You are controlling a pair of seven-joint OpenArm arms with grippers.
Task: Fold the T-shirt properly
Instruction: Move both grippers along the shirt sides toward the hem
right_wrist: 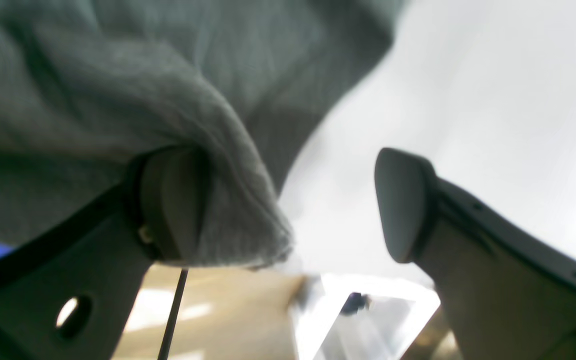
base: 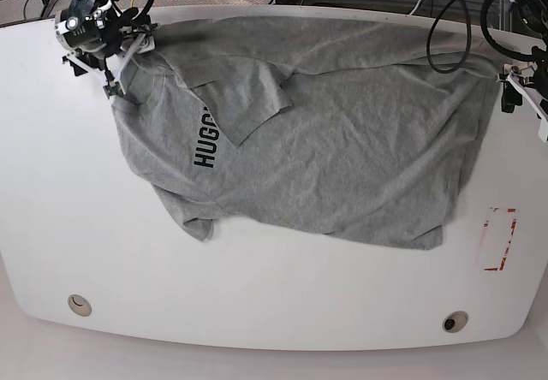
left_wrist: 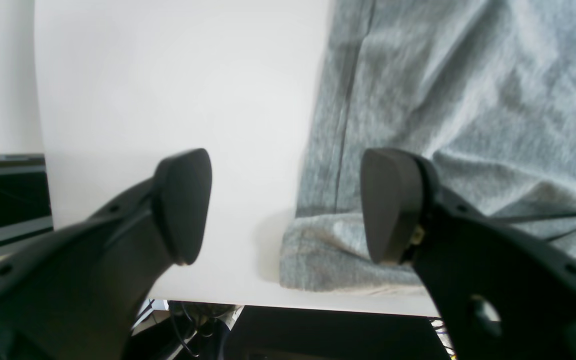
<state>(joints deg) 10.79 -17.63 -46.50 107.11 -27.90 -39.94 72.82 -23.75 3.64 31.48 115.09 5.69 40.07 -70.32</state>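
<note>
T-shirt (base: 342, 140): grey, wrinkled, spread across far half of white tabletop (base: 257, 311), dark lettering toward left, one sleeve folded over. Left claw (left_wrist: 285, 205): wide apart, nothing gripped, over shirt's edge. Right claw (right_wrist: 288, 205): wide apart, cloth draped over one finger (right_wrist: 168, 200), not pinched.

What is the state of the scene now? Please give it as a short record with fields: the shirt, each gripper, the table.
item: grey T-shirt, spread out wrinkled, not folded, one sleeve flap turned over near the dark lettering
left gripper: open, at the shirt's edge near the table edge, holding nothing
right gripper: open, cloth draped over one finger, not clamped
table: white, with a red mark near the left arm's side
fold progress: no clean fold made yet
</note>
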